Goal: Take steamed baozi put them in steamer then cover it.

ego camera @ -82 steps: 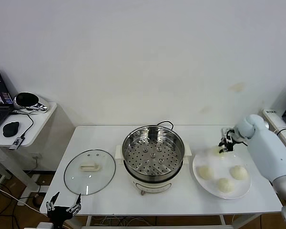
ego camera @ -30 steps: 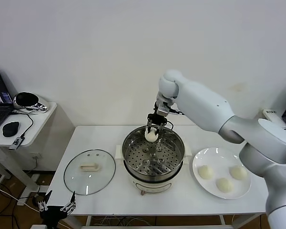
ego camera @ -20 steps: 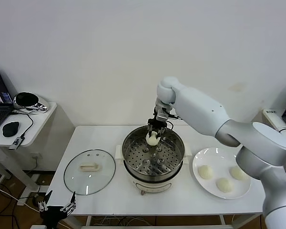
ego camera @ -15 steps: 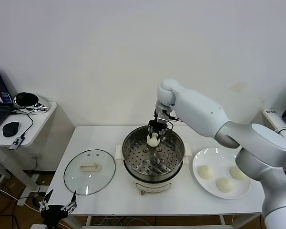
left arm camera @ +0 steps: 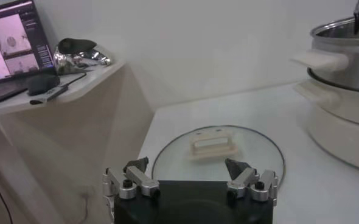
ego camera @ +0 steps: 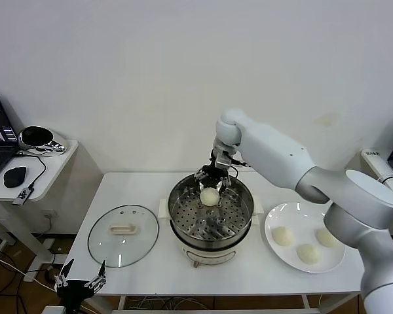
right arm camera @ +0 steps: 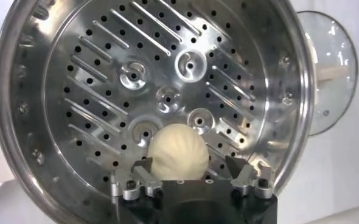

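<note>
Baozi (ego camera: 209, 196) number one lies on the perforated floor of the steamer (ego camera: 239, 226), toward its far side, right under the right gripper (ego camera: 213, 182). That gripper hangs just above the bun with its jaws spread wide — nothing between them, nothing held. In the right wrist view the same bun (right arm camera: 178, 154) sits on the steel floor between the two fingertips (right arm camera: 137, 179), clear of both, with the steamer (right arm camera: 58, 73) wall curving around it.

Three more baozi (ego camera: 283, 236) rest on a white plate (ego camera: 275, 219) off to the gripper's right, beside the steamer and well apart from the jaws. The cover (ego camera: 123, 234) lies flat on the table (ego camera: 144, 268) to the gripper's left, on the other side of the steamer, its cream handle up.

The left gripper (ego camera: 78, 282) is parked low at the table's near edge, in front of the cover — its jaws stand wide and empty. In the left wrist view, the cover (left arm camera: 218, 152) lies just beyond the left gripper (left arm camera: 191, 179), and the steamer (left arm camera: 350, 67) stands farther off beside it
</note>
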